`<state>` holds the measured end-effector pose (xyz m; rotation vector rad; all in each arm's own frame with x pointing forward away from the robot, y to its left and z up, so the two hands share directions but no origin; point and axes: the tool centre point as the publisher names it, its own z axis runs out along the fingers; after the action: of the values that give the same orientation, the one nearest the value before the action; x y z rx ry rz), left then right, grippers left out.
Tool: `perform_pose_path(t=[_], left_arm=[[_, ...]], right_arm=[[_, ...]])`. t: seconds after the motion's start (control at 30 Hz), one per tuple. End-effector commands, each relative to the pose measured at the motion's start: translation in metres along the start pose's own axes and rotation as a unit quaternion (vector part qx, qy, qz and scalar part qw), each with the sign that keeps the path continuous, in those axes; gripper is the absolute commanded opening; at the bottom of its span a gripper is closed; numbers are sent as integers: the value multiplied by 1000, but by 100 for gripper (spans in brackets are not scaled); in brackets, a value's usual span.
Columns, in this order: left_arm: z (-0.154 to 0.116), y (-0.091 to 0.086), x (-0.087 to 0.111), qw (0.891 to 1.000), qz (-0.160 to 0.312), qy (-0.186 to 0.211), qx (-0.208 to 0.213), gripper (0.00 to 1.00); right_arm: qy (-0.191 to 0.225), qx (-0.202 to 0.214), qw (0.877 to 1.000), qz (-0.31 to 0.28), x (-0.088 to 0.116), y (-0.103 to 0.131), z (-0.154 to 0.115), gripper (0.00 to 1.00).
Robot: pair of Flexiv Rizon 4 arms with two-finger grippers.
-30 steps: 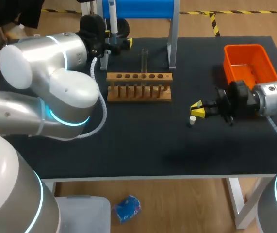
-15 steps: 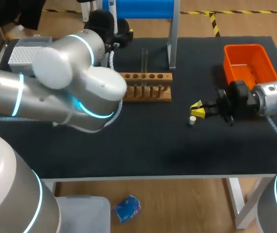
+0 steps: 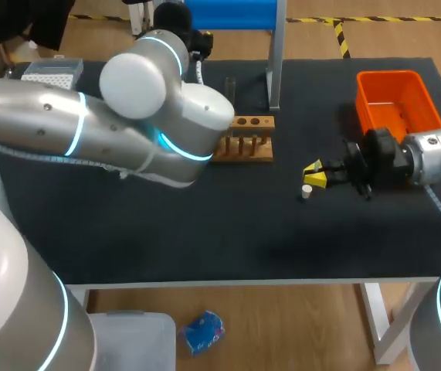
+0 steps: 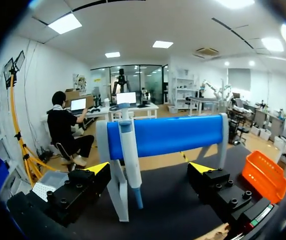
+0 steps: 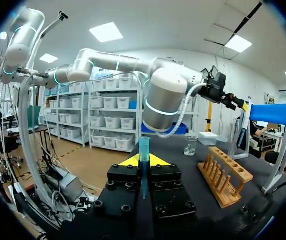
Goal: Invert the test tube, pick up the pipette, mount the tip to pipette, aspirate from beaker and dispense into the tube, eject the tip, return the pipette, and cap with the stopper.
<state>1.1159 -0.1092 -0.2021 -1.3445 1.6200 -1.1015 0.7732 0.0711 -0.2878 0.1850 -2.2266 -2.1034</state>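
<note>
The left arm point(image 3: 127, 131) lay across the wooden rack point(image 3: 252, 139), hiding its left half; the test tube point(image 3: 230, 89) stood upright at the rack. The left end effector point(image 4: 149, 170) gaped wide and empty, with the pipette point(image 4: 129, 155) hanging on the blue stand point(image 4: 173, 135) ahead of it. The right end effector point(image 3: 315, 175) was pinched on a slim teal tube point(image 5: 143, 150) (what kind, unclear). The white stopper point(image 3: 307, 191) lay just beside it. An orange bin point(image 3: 398, 77), a beaker point(image 5: 190, 146) and a tip box point(image 3: 50, 72) shared the black bench point(image 3: 243, 232).
</note>
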Motion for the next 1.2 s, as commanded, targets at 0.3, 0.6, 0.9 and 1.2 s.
perform_pose_path(t=[0.3, 0.6, 0.9, 1.2], left_arm=[[20, 0, 1, 999, -2, -52, 3, 100], [20, 0, 1, 999, -2, -52, 3, 100], [30, 1, -1, 999, -10, -39, -4, 77], [37, 3, -9, 999, -12, -44, -8, 74]], right_arm=[[0, 1, 1000, 0, 1, 1, 0, 0], [0, 1, 1000, 0, 1, 1, 0, 0], [0, 1, 1000, 0, 1, 1, 0, 0], [0, 1, 1000, 0, 1, 1, 0, 0]])
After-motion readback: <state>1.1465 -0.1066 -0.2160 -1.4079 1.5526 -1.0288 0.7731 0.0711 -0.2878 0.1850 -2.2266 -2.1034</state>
